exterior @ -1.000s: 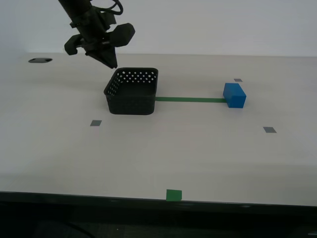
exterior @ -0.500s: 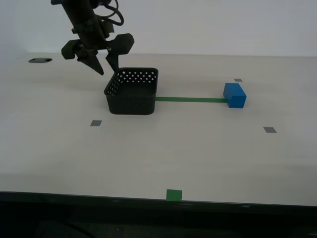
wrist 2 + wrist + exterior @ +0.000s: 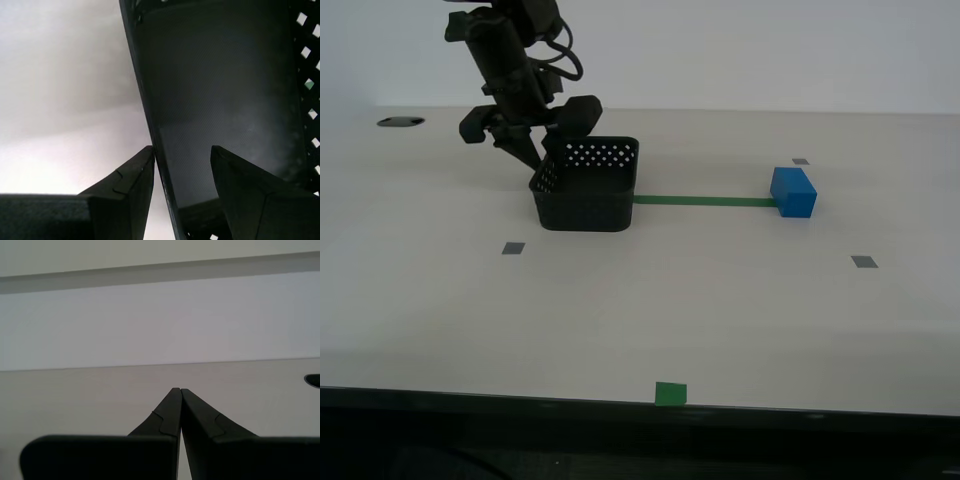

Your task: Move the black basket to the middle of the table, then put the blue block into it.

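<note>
Second wrist view crowded almost wholly by dark plastic: only one wall and part of the floor of the small square black plastic basket (image 3: 220, 100) with perforated walls visible there, rim and far corners cut off. In the exterior view, lower fingertips of my second gripper (image 3: 542, 160) lost against the basket's dark left wall, contact hard to judge. My first gripper (image 3: 179, 392) absent from the exterior view; jaws pressed tip to tip with nothing between, only bare pale beige tabletop (image 3: 90, 390) and blank wall ahead.

My second gripper spread apart and straddling the basket's left wall: one finger (image 3: 132, 190) outside, touching or nearly touching the wall, the other inside over the floor, a gap left on that side.

Black basket (image 3: 587, 185) left of centre toward the far side of the table (image 3: 720, 320), at the left end of a green tape strip (image 3: 705, 201). Small solid bright blue cuboid block (image 3: 793, 192) at the strip's right end, well apart from basket and gripper.
</note>
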